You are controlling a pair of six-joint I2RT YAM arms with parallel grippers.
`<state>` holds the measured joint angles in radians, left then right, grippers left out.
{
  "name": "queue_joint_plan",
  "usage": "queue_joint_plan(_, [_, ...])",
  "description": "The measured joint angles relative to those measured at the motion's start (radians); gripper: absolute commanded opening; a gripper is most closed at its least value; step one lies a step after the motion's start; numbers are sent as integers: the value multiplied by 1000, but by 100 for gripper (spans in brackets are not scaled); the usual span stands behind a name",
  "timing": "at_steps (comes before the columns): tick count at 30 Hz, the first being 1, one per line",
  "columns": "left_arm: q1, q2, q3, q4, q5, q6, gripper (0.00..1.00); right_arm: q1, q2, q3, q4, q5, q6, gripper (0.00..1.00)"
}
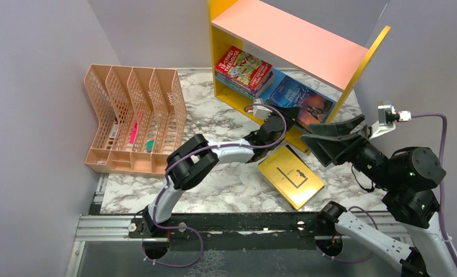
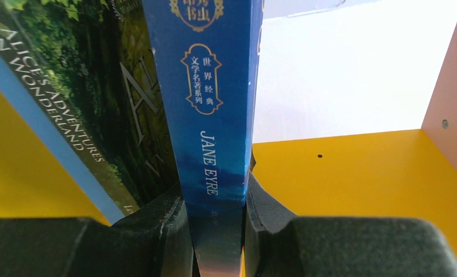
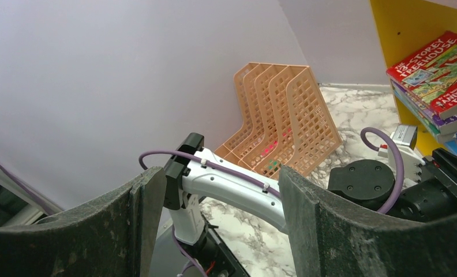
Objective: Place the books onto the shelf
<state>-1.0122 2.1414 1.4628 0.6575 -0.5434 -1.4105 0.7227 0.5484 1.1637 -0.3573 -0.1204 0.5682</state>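
At twelve o'clock on the table, the shelf [image 1: 289,40] holds the Treehouse stack [image 1: 243,69] at the nine o'clock end of its lower board. The blue Jane Eyre book [image 2: 214,115] sits toward three o'clock, its spine clamped between the fingers of the left gripper [image 2: 217,216]. Push it fully onto the shelf and keep it level before releasing; the right gripper [image 3: 217,184], fingers apart and empty, hovers at three o'clock, clear of the yellow book [image 1: 291,176].

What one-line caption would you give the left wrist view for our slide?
Left gripper clamps the blue Jane Eyre book on top of Alice's Adventures in Wonderland, inside the yellow shelf.
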Motion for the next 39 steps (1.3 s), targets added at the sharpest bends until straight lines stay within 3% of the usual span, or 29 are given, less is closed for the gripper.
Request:
queue_joint_plan(6, [-3,-2,-12,13,-45,2,3,0,-2,-2,-5,2,0,76])
queue_joint_plan(9, [-3,-4,-12,14,-60,8,14,0,-2,-4,-8,4,0,76])
queue_joint_plan(13, [-3,-5,-13,14,-70,10,39,0,-2,-4,-12,5,0,76])
queue_joint_plan(21, [-3,-22,-33,10,-72,19,62,0,-10,-13,-17,16,0,76])
queue_joint_plan(27, [-1,-89,-31,-133,-48,16,86,0,-18,-21,-36,28,4,76])
queue_joint_plan(30, [2,-128,3,-280,-14,4,94,0,-23,-22,-42,35,6,76])
queue_joint_plan(39, [47,-229,1,-517,174,73,99,0,-41,-42,-55,68,7,74])
